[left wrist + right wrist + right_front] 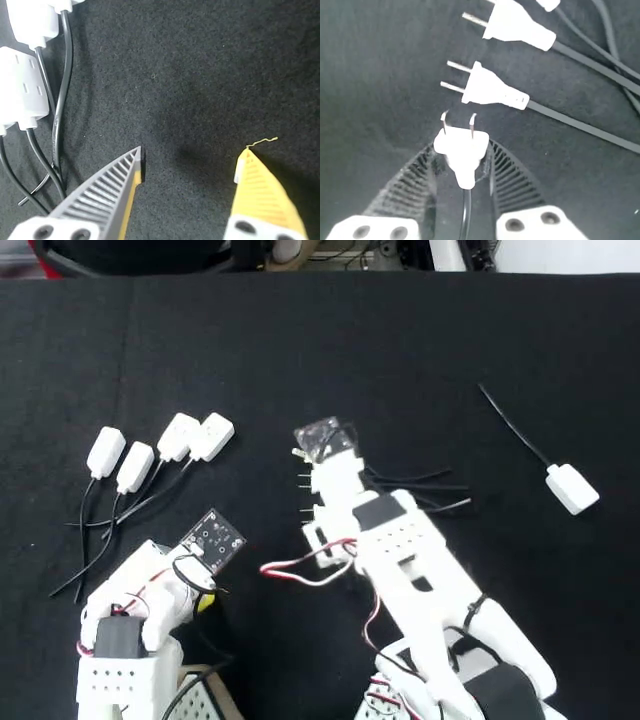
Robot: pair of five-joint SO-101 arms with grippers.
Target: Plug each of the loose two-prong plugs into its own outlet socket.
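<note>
End effector on your right (461, 146) pinching one plug (462, 152); left end effector (191, 151) spread. Sockets (135, 466) at nine o'clock waiting, seemingly unfilled.

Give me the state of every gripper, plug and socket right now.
Left gripper: open, empty.
Right gripper: shut on the held plug.
Held plug: clamped, prongs bare, not in a socket.
Nearer loose plug: lying flat, unplugged.
Farther loose plug: lying flat, unplugged.
Four clustered sockets: lying flat, nothing plugged in.
Lone socket: lying apart, nothing plugged in.
</note>
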